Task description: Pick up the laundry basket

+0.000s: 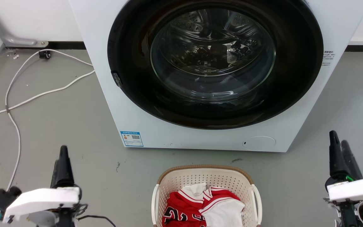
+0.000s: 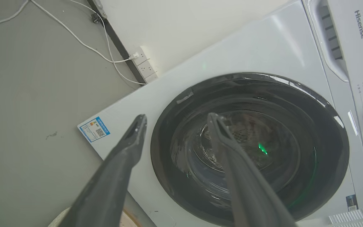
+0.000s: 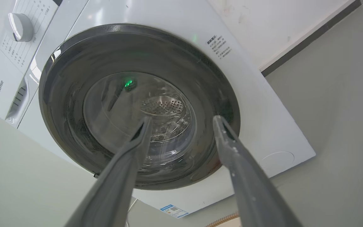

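Observation:
The laundry basket [image 1: 206, 180] stands on the grey floor at the bottom centre of the head view, just in front of the washer. It is cream with perforated walls, a brown rim and white side handles, and holds red and white clothing [image 1: 200, 206]. My left gripper [image 1: 63, 154] is at the lower left, well apart from the basket, fingers pointing up. My right gripper [image 1: 339, 138] is at the lower right, also apart from it. In the wrist views both the left gripper [image 2: 177, 119] and the right gripper [image 3: 181, 121] are open with nothing between the fingers. A bit of the basket's brown rim [image 3: 228, 219] shows at the bottom edge.
A white front-loading washer [image 1: 200, 138] with a shut dark round door [image 1: 214, 56] stands right behind the basket. White cables [image 1: 14, 104] trail over the floor on the left toward a wall power strip [image 2: 143, 63]. Bare grey floor lies on both sides of the basket.

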